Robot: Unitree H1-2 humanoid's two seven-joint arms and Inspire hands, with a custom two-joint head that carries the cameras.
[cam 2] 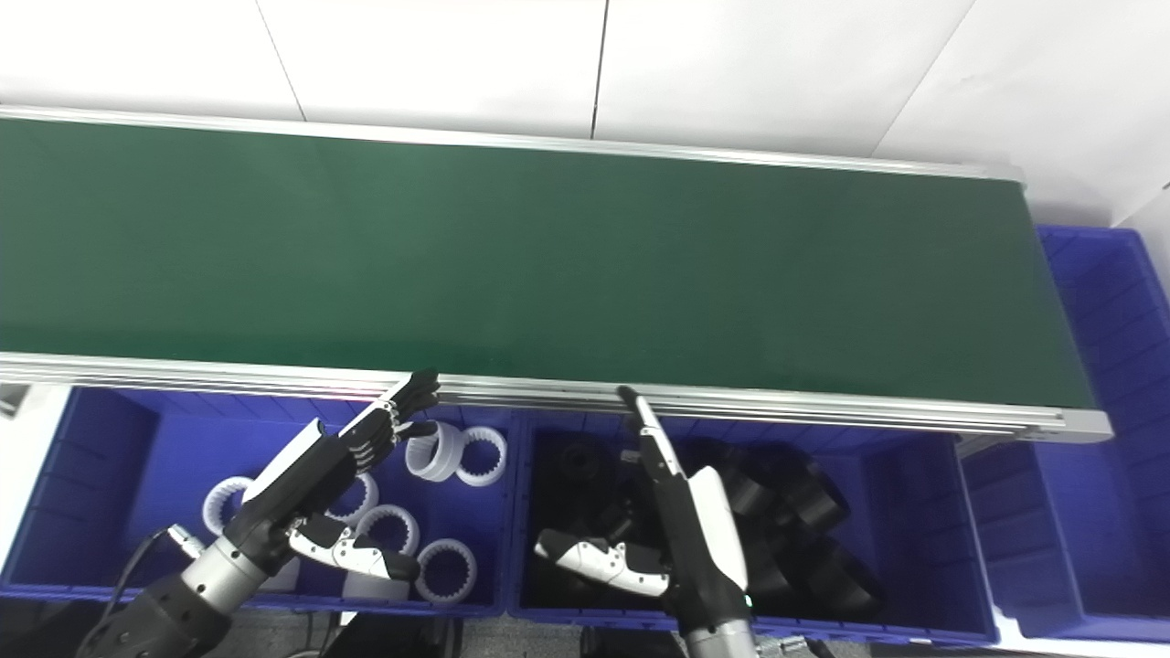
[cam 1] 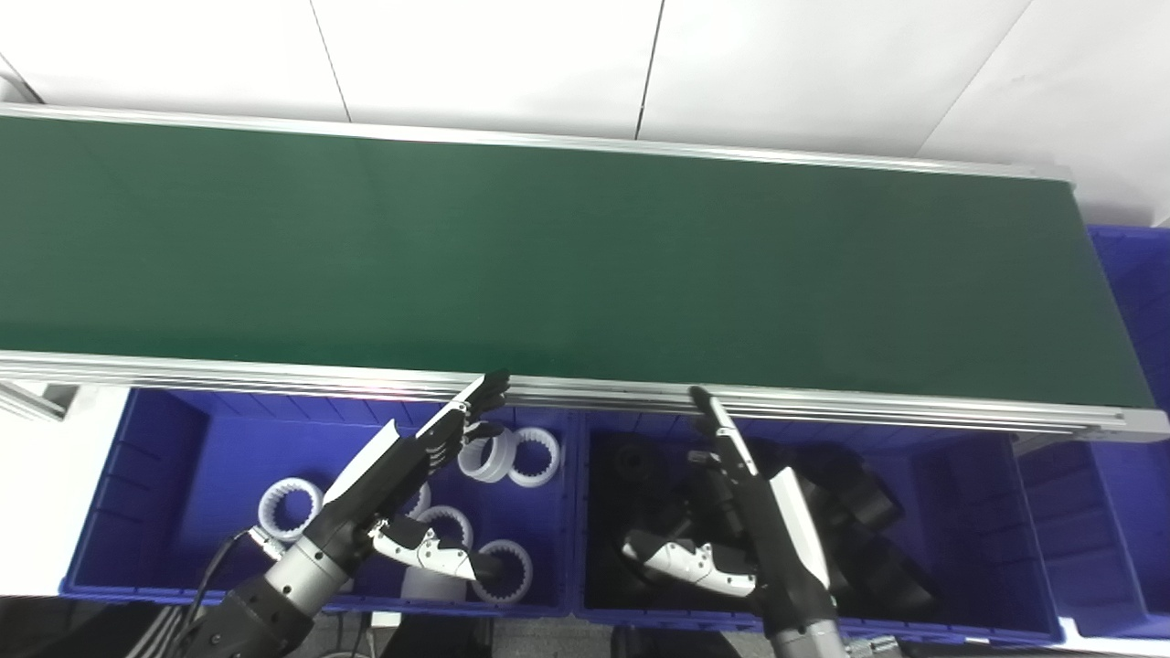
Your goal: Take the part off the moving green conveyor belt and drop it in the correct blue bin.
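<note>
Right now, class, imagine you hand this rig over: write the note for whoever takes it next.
Left hand: open, empty, over the left bin, which holds white rings.
Right hand: open, empty, over the middle bin, which holds black parts.
Belt: no part on it in view.
A third bin sits at the belt's right end; contents not visible.
Done: both near bins already hold sorted parts.
Left: wait for the next part, pick it off the belt, drop white left, black middle.
</note>
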